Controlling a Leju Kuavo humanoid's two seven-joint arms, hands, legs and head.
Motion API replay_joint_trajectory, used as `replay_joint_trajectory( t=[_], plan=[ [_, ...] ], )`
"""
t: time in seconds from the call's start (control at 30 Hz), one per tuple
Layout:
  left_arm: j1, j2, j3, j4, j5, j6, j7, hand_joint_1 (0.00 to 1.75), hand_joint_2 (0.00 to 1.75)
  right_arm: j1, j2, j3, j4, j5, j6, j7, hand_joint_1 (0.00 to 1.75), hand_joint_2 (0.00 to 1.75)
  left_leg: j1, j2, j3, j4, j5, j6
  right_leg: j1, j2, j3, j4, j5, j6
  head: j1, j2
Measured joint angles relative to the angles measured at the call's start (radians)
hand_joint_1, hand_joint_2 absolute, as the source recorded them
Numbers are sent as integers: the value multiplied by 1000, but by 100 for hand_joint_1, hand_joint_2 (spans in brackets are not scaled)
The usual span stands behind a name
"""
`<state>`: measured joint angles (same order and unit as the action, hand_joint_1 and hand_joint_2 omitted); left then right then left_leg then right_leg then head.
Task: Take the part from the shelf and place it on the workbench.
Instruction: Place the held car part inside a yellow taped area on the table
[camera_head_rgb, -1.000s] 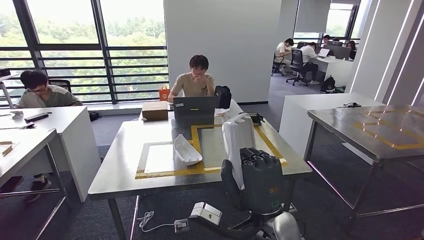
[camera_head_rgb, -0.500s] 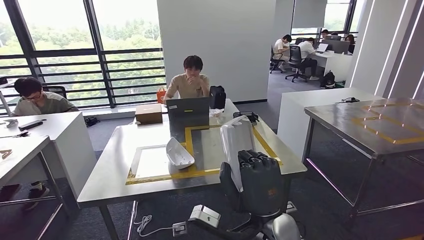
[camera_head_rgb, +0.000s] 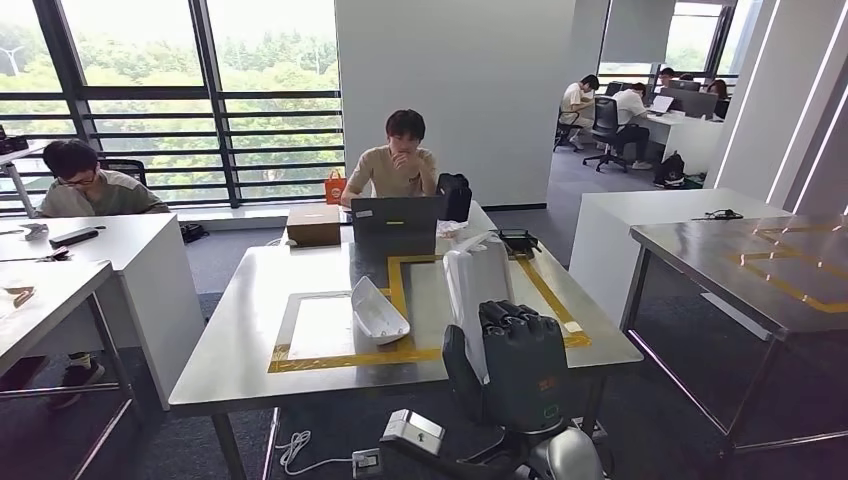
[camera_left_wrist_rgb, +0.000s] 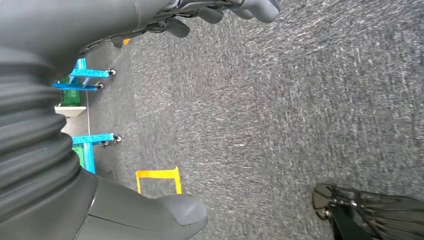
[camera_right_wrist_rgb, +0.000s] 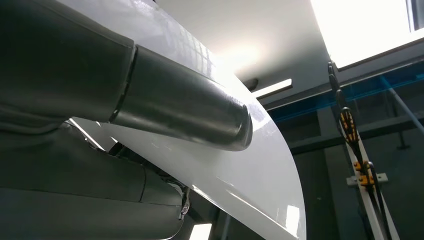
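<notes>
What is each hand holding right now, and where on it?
Right hand grips the white part by its lower end. Left hand holds nothing.

Steel desk (camera_head_rgb: 250, 340) with yellow tape outlines

On it lay a white part (camera_head_rgb: 376, 312) inside the taped frame (camera_head_rgb: 340, 357), and at its far edge a laptop (camera_head_rgb: 396, 224), a cardboard box (camera_head_rgb: 313, 224) and a small black device (camera_head_rgb: 517, 240).

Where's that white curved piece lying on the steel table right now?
In the head view the loose white part lies on the workbench, inside the yellow tape outline, in front of the laptop.
</notes>
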<state>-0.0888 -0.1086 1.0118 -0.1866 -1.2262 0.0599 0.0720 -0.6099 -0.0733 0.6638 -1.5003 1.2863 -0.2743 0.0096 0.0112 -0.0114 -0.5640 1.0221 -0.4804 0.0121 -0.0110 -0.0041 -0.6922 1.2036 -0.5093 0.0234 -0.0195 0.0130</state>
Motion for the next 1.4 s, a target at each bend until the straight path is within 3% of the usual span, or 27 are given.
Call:
replay_joint_trajectory(
  t=[0.03,0.1,0.23,0.3,0.37,0.43,0.47,0.53,0.57,0.63,0.7,0.77,0.8,0.9,0.93,0.97,1.0,1.03,1.07,1.1,1.17,1.27,1.33,1.4],
  plan=[
    [0,-1,0,0,0,0,0,0,175,0,-1,0,0,0,0,0,175,0,0,-1,8,1,-7,-4,0,0,24,-70,40,-3,0,0],
    [-2,-1,0,0,0,0,0,0,175,-1,-3,0,1,0,0,0,175,0,-2,-2,13,2,-17,-15,5,0,55,-159,66,-12,-1,0],
    [-3,0,1,0,0,0,0,0,175,-1,-5,-1,2,-1,0,0,175,0,-4,0,12,25,-21,-38,3,2,76,-178,67,-36,-1,0],
    [-5,0,1,0,0,-1,-1,0,175,-3,-4,-1,2,-1,-1,-1,175,0,-2,4,-31,105,-40,-45,1,1,92,-182,61,-47,-2,0],
    [-6,0,1,0,0,-2,-1,0,175,-2,-4,-1,2,-1,-1,0,175,0,-2,5,-106,224,-85,-51,4,1,102,-182,51,-54,-3,0],
    [-4,2,2,0,0,-2,-1,0,175,1,-4,-1,2,-1,0,0,175,0,-2,5,-156,276,-99,-49,6,3,115,-181,38,-56,-4,0],
    [-2,2,2,0,0,-4,0,0,175,1,-4,-1,2,-1,0,0,175,0,-2,5,-157,252,-76,-46,6,5,123,-180,32,-55,-4,0],
    [-2,4,2,0,0,-6,0,0,175,1,-4,-1,3,-1,-1,0,175,0,-3,6,-119,128,10,-37,7,5,142,-180,17,-51,-4,0],
    [-3,4,2,0,0,-7,-1,0,175,0,-4,-1,3,-1,-1,0,175,0,-5,8,-98,68,33,-34,7,6,150,-179,10,-47,-4,0],
    [-4,4,2,1,0,-8,-1,0,175,0,-4,-1,3,-1,0,1,175,0,-10,9,-72,10,45,-26,9,5,157,-178,0,-36,-4,0],
    [-4,4,1,1,-1,-9,0,0,175,0,-4,-1,2,-1,0,1,175,0,-9,8,-61,7,42,-15,11,6,161,-170,-3,-24,-4,0],
    [-3,4,1,1,-3,-11,1,0,175,-1,-4,-2,2,-1,-1,2,175,0,-4,7,-46,3,43,-3,11,6,150,-132,-12,-12,-3,0],
    [-3,4,1,1,-3,-11,1,0,175,-2,-5,-2,1,0,-1,2,175,0,-2,6,-39,2,40,2,9,6,127,-89,-28,-6,-2,0],
    [-4,5,1,1,-3,-12,5,0,175,4,-8,-3,1,0,-1,2,175,0,-2,5,-31,2,27,8,5,6,12,83,-95,5,0,0],
    [-3,5,2,1,-3,-12,7,0,175,7,-10,-3,1,0,-1,3,175,0,-2,4,-27,3,22,8,5,6,-15,108,-98,6,0,0],
    [-2,5,2,1,-3,-12,8,0,175,10,-13,-3,1,0,-1,3,175,0,-2,4,-21,4,15,7,4,6,-24,95,-78,5,1,0],
    [-1,4,2,1,-2,-12,9,0,175,11,-15,-4,1,0,-2,3,175,0,-2,3,-13,5,9,4,4,6,-14,46,-37,3,2,0],
    [-1,3,2,1,-2,-12,9,0,175,12,-17,-4,0,0,-3,2,175,0,-2,3,-5,6,1,2,4,6,9,-27,14,-1,2,0],
    [-2,2,2,1,0,-12,8,0,175,12,-18,-5,0,0,-4,2,175,0,-3,2,2,7,-6,-3,6,6,32,-95,46,-5,2,0],
    [-4,2,3,1,2,-12,7,0,175,13,-20,-5,-1,0,-5,2,175,0,-4,2,7,7,-12,-8,8,6,48,-143,60,-11,2,0],
    [-7,1,3,1,7,-11,3,0,175,16,-21,-6,-2,0,-6,2,175,0,-6,1,11,8,-16,-20,12,6,61,-172,57,-22,1,0],
    [-10,1,3,0,11,-10,-3,0,175,16,-18,-7,-3,1,-7,1,175,0,-7,3,8,41,-15,-37,6,7,86,-180,65,-42,0,0],
    [-15,0,3,1,12,-9,-6,0,175,14,-15,-8,-4,0,-8,-1,175,0,-5,5,-39,124,-40,-44,4,5,103,-183,56,-52,0,0],
    [-18,-1,3,1,14,-7,-7,0,175,13,-12,-8,-4,-1,-5,-9,175,0,-3,6,-115,242,-89,-51,5,5,112,-183,44,-57,-1,0]
  ],
)
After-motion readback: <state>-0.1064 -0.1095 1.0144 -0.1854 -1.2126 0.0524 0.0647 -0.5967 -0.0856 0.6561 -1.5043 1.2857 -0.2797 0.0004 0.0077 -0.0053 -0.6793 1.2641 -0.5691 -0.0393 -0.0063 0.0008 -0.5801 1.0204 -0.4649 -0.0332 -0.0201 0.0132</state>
